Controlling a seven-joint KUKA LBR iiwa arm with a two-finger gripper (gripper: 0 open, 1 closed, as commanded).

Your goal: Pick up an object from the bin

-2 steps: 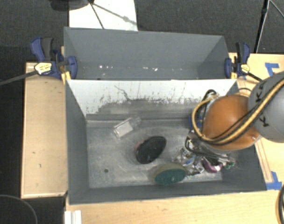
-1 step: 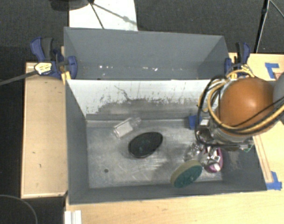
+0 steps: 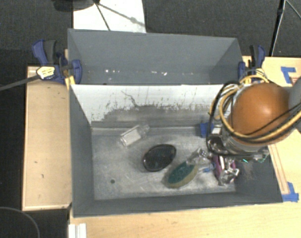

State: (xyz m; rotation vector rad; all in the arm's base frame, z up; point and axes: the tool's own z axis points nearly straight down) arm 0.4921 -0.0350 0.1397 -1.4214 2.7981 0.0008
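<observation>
Finding: the gripper (image 3: 225, 174) is low in the bin (image 3: 83, 148), close to the floor by the right wall, towards the near right corner. The arm's orange cover (image 3: 259, 108) and its cables stand above it. Whether the gripper is spread or pressed together cannot be told, and no object is seen held in it.

Nearest object: a small purple item (image 3: 218, 166) lies at the gripper's left side, touching it or just beside it; which of the two cannot be told. A green oval object (image 3: 181, 174) lies near it on the floor, towards the middle of the near edge. A black oval object (image 3: 159, 157) lies just beside the green one, at the floor's centre. A clear plastic container (image 3: 132, 135) lies well apart, towards the far left.

Assessment: the step in hand appears to be the descent onto an object, most likely the purple item. The lift is not yet begun.

Requirement for the next move: a firm closure on that item, then a straight rise clear of the right wall, without dragging the green oval object along.
</observation>
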